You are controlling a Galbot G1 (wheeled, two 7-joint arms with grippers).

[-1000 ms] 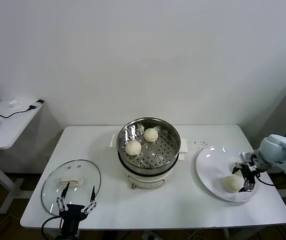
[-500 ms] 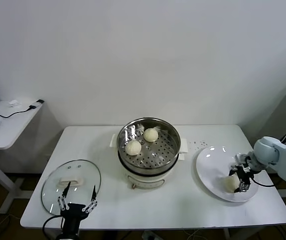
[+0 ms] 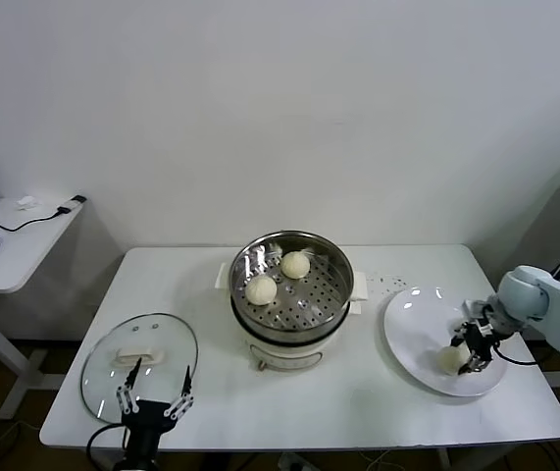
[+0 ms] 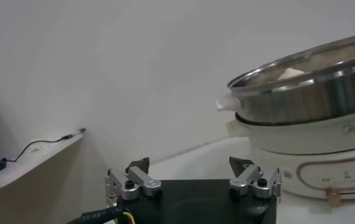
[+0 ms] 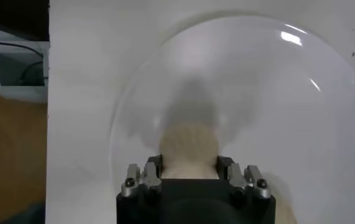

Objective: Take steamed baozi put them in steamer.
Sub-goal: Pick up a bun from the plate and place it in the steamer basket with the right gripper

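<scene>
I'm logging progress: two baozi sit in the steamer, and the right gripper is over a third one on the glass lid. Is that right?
Not quite. The third baozi lies on the white plate, not the glass lid, as the head view shows. The rest holds: two baozi sit in the steamer, and the right gripper is over the third.

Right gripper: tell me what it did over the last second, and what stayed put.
The right gripper closed on the last baozi on the plate, its fingers now straddling it. The bun has not been lifted. The two baozi in the steamer, the glass lid and the open left gripper stayed as they were.
</scene>
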